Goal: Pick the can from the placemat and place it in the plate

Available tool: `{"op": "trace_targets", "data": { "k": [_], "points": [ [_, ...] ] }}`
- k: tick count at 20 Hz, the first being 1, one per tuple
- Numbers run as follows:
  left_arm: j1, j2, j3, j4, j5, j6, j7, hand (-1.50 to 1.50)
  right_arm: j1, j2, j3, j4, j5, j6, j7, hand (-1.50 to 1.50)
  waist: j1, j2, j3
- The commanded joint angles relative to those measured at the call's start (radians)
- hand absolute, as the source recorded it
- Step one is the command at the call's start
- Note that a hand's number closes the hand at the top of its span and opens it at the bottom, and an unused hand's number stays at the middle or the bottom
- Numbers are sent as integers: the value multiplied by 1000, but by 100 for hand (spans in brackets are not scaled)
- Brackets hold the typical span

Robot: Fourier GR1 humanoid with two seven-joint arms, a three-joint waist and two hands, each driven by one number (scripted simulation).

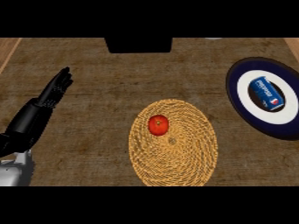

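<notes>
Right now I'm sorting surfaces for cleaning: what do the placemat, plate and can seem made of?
The placemat looks like coiled straw or rattan, matte, judging by its golden braided rings. The plate seems glazed ceramic: smooth dark-blue rim, white ring, dark centre. The can is probably metal, with a smooth printed blue label.

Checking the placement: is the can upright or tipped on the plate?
Tipped: the can lies on its side, blue label facing up, across the plate's dark centre.
</notes>
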Motion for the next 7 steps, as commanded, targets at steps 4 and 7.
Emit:
{"op": "trace_targets", "data": {
  "k": [4,7],
  "points": [
    [-22,-10,39,30,-7,-47,-25,0,108,46,-24,-80,-37,86,-34,-150,8,2,0],
    [-3,-25,30,11,-17,-26,-13,0,214,52,-47,-132,-90,198,-82,-150,5,1,0]
  ]
}}
